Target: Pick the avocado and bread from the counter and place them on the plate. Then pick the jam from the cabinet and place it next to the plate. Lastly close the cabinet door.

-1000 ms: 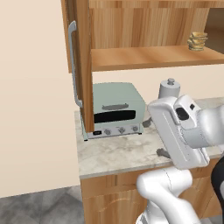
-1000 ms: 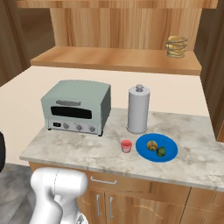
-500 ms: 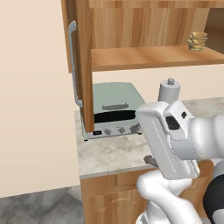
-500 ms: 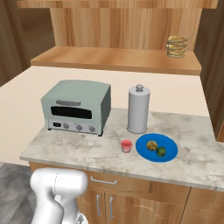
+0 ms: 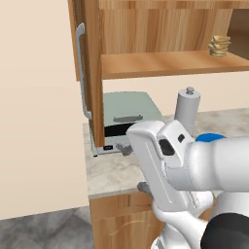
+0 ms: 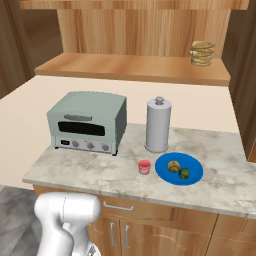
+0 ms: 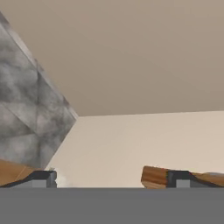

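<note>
The blue plate [image 6: 164,168] lies on the counter [image 6: 75,169] with the tan bread [image 6: 173,165] and the dark green avocado [image 6: 185,173] on it. The red jam [image 6: 144,167] stands on the counter just left of the plate. In the left base view the cabinet door [image 5: 91,73] stands open, edge-on, with its grey handle [image 5: 81,68] facing left. My gripper [image 5: 134,168] is open right of the door's lower end, in front of the toaster oven, with nothing between its fingers. In the hand view the gripper [image 7: 111,179] faces a beige wall and grey floor.
A pale green toaster oven [image 6: 87,122] sits on the counter's left part, a steel canister [image 6: 158,125] behind the plate. A stack of tan discs [image 6: 201,53] rests on the cabinet shelf [image 6: 135,67]. My arm hides much of the counter in the left base view.
My hand has swung left and lower, nearer the open cabinet door. Plate, food and jam have not moved.
</note>
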### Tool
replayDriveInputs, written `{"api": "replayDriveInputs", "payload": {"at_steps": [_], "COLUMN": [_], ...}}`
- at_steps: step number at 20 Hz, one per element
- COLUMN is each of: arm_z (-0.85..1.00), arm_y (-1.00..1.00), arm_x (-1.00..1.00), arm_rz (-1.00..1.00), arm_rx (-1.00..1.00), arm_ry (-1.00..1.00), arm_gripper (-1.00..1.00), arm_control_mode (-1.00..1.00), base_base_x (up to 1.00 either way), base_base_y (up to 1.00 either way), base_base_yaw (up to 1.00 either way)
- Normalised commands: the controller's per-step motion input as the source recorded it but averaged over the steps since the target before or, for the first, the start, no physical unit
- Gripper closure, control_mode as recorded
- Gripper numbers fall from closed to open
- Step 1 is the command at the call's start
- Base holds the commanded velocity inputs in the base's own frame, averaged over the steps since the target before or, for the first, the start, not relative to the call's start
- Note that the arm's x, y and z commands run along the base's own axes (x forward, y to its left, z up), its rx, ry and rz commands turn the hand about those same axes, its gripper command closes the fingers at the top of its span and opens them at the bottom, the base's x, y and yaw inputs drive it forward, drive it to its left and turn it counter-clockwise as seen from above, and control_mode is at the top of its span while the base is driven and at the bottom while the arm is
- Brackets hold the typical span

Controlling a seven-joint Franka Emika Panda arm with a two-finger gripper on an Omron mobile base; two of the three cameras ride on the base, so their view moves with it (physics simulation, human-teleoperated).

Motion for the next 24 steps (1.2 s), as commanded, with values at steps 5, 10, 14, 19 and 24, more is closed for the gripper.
{"api": "replayDriveInputs", "payload": {"at_steps": [5, 10, 14, 19, 24], "arm_z": [0.00, 0.00, 0.00, 0.00, 0.00], "arm_y": [0.57, 0.57, 0.50, 0.45, 0.31], "arm_x": [0.03, 0.13, 0.28, 0.35, 0.32], "arm_rz": [-0.07, -0.04, -0.04, -0.14, -0.24], "arm_rx": [-0.02, -0.11, -0.10, -0.04, 0.00], "arm_ry": [0.00, 0.00, 0.00, 0.06, 0.05], "arm_gripper": [-1.00, -1.00, -1.00, -1.00, -1.00], "arm_control_mode": [-1.00, -1.00, -1.00, -1.00, -1.00], "base_base_x": [0.00, 0.00, 0.00, 0.00, 0.00], "base_base_y": [0.00, 0.00, 0.00, 0.00, 0.00], "base_base_yaw": [0.00, 0.00, 0.00, 0.00, 0.00]}}
